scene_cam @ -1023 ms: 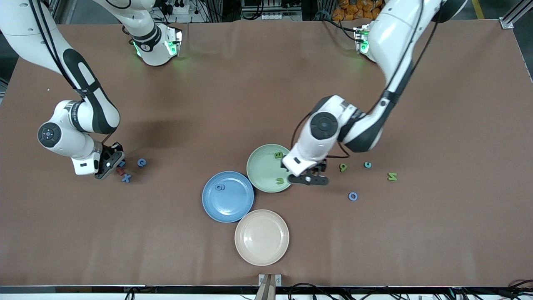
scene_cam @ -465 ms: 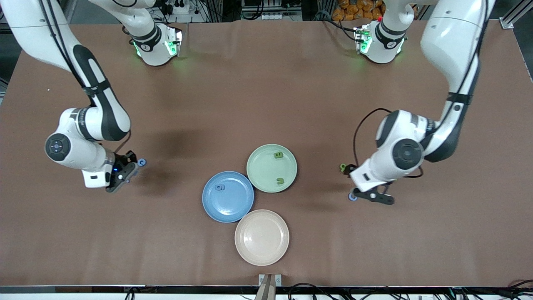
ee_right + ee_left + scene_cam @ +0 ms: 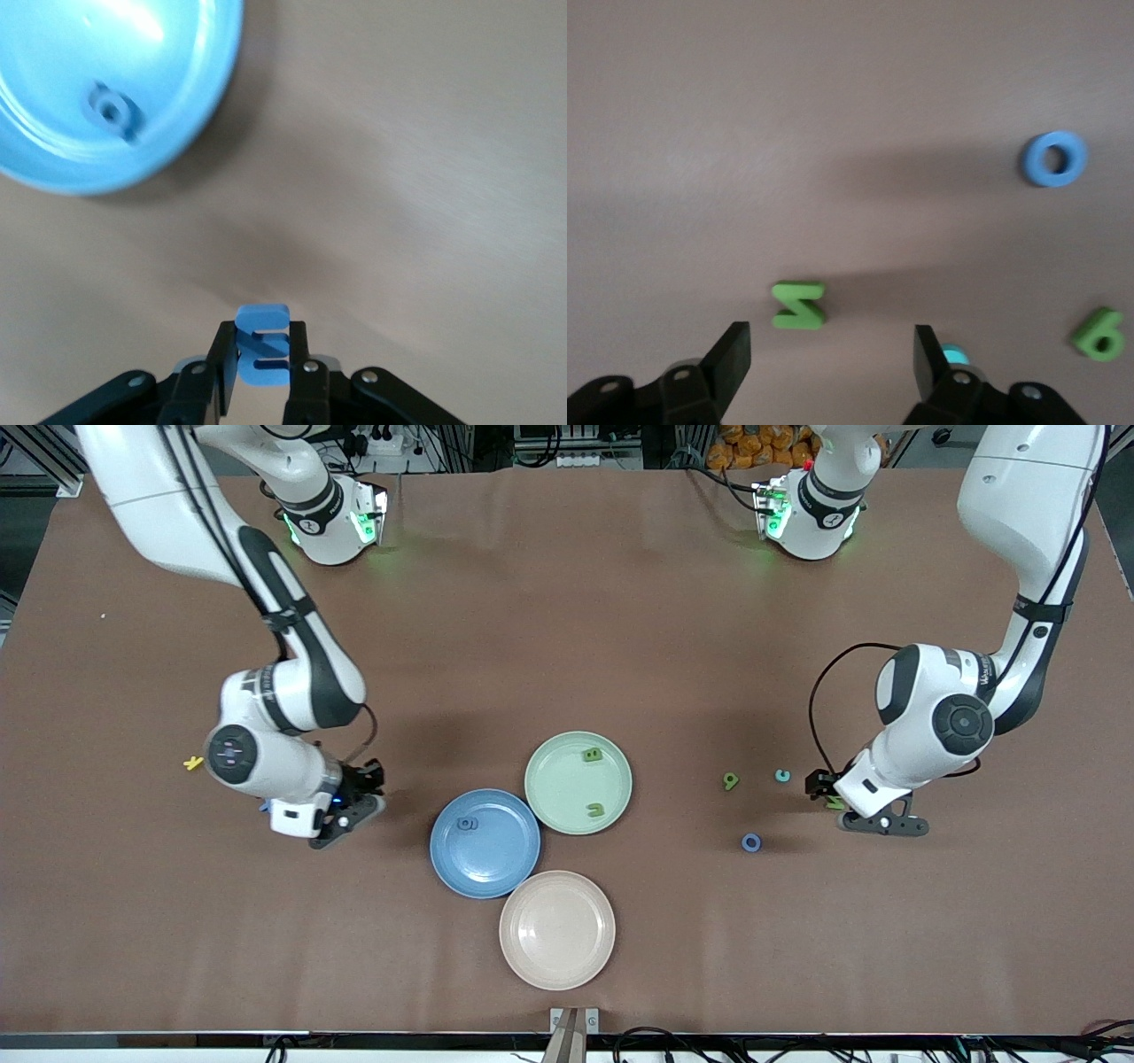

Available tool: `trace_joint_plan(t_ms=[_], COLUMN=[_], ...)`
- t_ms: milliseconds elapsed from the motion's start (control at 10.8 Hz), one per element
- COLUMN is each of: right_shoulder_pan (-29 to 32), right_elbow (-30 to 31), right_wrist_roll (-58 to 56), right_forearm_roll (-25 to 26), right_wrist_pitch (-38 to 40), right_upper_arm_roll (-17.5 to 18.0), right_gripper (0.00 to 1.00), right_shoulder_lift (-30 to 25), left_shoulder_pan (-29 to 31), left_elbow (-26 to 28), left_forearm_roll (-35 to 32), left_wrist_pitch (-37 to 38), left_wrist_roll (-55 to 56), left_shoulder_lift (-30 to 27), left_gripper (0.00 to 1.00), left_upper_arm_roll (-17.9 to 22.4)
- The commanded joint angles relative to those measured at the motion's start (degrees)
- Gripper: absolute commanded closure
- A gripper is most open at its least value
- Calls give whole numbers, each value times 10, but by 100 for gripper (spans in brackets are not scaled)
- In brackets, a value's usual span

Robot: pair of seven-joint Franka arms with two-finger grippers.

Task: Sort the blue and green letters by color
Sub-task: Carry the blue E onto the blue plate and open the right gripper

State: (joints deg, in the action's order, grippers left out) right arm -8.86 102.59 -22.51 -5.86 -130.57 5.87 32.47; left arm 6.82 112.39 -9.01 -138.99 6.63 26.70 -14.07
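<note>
My right gripper point(image 3: 263, 343) is shut on a periwinkle blue letter point(image 3: 263, 317) and holds it over bare table beside the blue plate point(image 3: 53, 133). In the front view this gripper point(image 3: 353, 816) is toward the right arm's end from the blue plate point(image 3: 505, 868), which holds one blue letter point(image 3: 467, 824). The green plate point(image 3: 558, 779) holds two green letters point(image 3: 593, 755). My left gripper point(image 3: 831, 350) is open just above a green Z-shaped letter point(image 3: 799, 305); in the front view it point(image 3: 864, 815) partly hides that letter point(image 3: 833, 802). A blue O point(image 3: 751, 842) and a green 9 point(image 3: 730, 781) lie nearby.
A beige plate point(image 3: 556, 930) lies nearest the front camera, touching the blue plate. A small teal letter point(image 3: 782, 776) lies beside the green 9. A yellow letter point(image 3: 192, 763) lies toward the right arm's end, and a blue piece point(image 3: 264, 806) peeks from under the right arm.
My right gripper has taken a blue letter from the right arm's end and carried it toward the blue plate. My left gripper has moved from the green plate to the green Z.
</note>
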Motion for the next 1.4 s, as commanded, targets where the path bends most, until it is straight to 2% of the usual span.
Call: trace_joint_plan(t_ms=[0, 279, 651, 1023, 1116, 1209, 1302], right_shoulder_pan=[-54, -91, -112, -113, -113, -113, -108], right_elbow=[-78, -114, -157, -172, -172, -172, -171], right_wrist_roll=[125, 194, 199, 195, 195, 194, 194], right_forearm_roll=[-12, -41, -57, -66, -65, -66, -65], right_wrist_pitch=[10, 11, 4, -19, -26, -30, -29], right_upper_arm_roll=[-3, -3, -3, -2, -2, -3, -4], right_gripper=[100, 100, 100, 100, 64, 1, 0], right_shoulder_lift=[47, 61, 80, 85, 85, 86, 85], left_shoulder_pan=[34, 54, 53, 50, 50, 48, 47], left_elbow=[91, 95, 88, 55, 51, 49, 46], left_forearm_roll=[-60, -106, -109, -113, -113, -113, -113], left_wrist_pitch=[-115, -134, -145, -145, -145, -145, -145], left_wrist_roll=[28, 32, 33, 33, 33, 33, 34], left_shoulder_lift=[-14, -2, 14, 44, 50, 51, 57], left_gripper=[22, 24, 26, 29, 30, 32, 33], left_upper_arm_roll=[-4, -4, -4, -4, -4, -4, -4])
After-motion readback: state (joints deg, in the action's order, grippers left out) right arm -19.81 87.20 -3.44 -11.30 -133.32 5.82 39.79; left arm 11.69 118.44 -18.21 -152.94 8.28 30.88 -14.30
